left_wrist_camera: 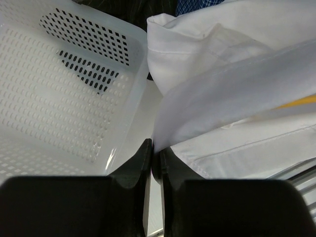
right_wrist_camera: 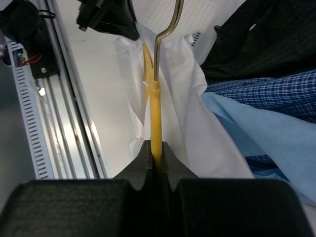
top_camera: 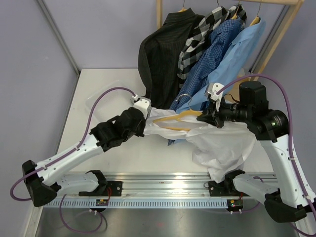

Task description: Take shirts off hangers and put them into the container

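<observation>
**Worktop: white shirt coming off its hanger**

Lilac-grey walls at back. A wooden rack at the far edge carries 4 shirts on hangers: black pinstriped shirt, black-and-white check shirt, dark blue check shirt and plain light blue shirt.

The 5th, a plain white shirt, is off the rack and stretched btwn the two arms over the worktop. It is on a thin yellow hanger w/ a metal hook that hangs on nothing.

The right fingers are pressed together on the yellow hanger just below the hook. The left fingers are nearly together, pinching a fold of the white shirt at its edge. Most of the cloth sags on the right side, toward the near edge of the worktop.

The white perforated plastic basket sits just beside the left fingers. No shirt shows in the part of it that's visible.

Step in hand, prob.: stripping the white shirt from the hanger, 1st of 5.

Next move needs the right arm to hold the hanger steady while the left draws the cloth off the hanger's shoulders toward the basket. The left pinch is thin, so it could slip. The sagging part may drag on the worktop or catch on the right arm.
</observation>
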Controlling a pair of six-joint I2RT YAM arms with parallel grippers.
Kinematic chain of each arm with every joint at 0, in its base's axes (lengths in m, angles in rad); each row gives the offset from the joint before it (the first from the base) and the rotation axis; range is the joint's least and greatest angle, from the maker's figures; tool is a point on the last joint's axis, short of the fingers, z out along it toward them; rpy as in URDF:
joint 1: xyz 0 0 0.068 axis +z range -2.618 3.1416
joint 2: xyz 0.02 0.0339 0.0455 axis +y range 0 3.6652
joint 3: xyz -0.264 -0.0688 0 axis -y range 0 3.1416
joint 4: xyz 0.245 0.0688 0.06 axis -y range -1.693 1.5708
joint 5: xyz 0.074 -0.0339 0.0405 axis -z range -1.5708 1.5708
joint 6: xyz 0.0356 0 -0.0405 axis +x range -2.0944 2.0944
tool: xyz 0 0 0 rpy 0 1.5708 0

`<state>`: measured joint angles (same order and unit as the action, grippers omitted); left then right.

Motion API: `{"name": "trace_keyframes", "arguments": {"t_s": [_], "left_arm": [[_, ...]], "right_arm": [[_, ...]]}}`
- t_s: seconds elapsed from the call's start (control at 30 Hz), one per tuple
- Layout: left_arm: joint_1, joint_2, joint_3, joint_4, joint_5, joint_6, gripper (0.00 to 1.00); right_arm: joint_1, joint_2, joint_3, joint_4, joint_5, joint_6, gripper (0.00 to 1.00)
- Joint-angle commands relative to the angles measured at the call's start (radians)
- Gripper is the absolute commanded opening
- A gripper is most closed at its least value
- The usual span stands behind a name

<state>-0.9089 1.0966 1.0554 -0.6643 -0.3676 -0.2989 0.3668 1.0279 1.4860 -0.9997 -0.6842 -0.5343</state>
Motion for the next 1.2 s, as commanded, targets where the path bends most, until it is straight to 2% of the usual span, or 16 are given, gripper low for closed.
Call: {"name": "trace_keyframes", "arguments": {"t_s": [0.0,0.1,0.17,0.3,0.33,0.43,0.47,0.5,0.63,0.73,0.87,1.03,1.17], "left_arm": [[0.079,0.013,-0.086,-0.178,-0.047,0.050,0.13],[0.117,0.009,-0.127,-0.106,0.024,0.064,0.16],[0.128,-0.009,-0.155,-0.051,0.065,0.064,0.28],[0.137,-0.072,-0.202,0.037,0.206,0.064,0.39],[0.137,-0.095,-0.210,0.067,0.232,0.060,0.49],[0.140,-0.190,-0.258,0.150,0.358,0.050,0.62],[0.142,-0.208,-0.268,0.167,0.399,0.049,0.75],[0.145,-0.248,-0.287,0.192,0.459,0.046,0.81],[0.150,-0.312,-0.333,0.258,0.603,0.032,0.98],[0.150,-0.340,-0.392,0.354,0.728,0.000,0.99],[0.150,-0.374,-0.487,0.564,0.789,-0.098,0.99],[0.146,-0.316,-0.546,0.848,0.691,-0.203,0.99],[0.143,-0.239,-0.575,0.989,0.583,-0.165,0.99]], "right_arm": [[-0.060,-0.040,0.083,0.067,-0.087,-0.023,0.00],[-0.094,-0.043,0.092,0.079,-0.170,0.011,0.00],[-0.101,-0.043,0.100,0.092,-0.149,0.031,0.00],[-0.114,-0.040,0.103,0.140,-0.083,0.103,0.00],[-0.120,-0.040,0.099,0.162,-0.042,0.115,0.00],[-0.124,-0.038,0.079,0.194,-0.012,0.152,0.00],[-0.127,-0.038,0.071,0.200,-0.020,0.172,0.00],[-0.129,-0.037,0.068,0.205,-0.028,0.180,0.00],[-0.134,-0.032,0.062,0.220,-0.055,0.209,0.00],[-0.134,-0.029,0.062,0.228,-0.072,0.227,0.00],[-0.141,-0.023,0.050,0.248,-0.124,0.279,0.00],[-0.172,-0.023,-0.009,0.337,-0.289,0.388,0.00],[-0.196,-0.031,-0.041,0.383,-0.368,0.477,0.00]]}}
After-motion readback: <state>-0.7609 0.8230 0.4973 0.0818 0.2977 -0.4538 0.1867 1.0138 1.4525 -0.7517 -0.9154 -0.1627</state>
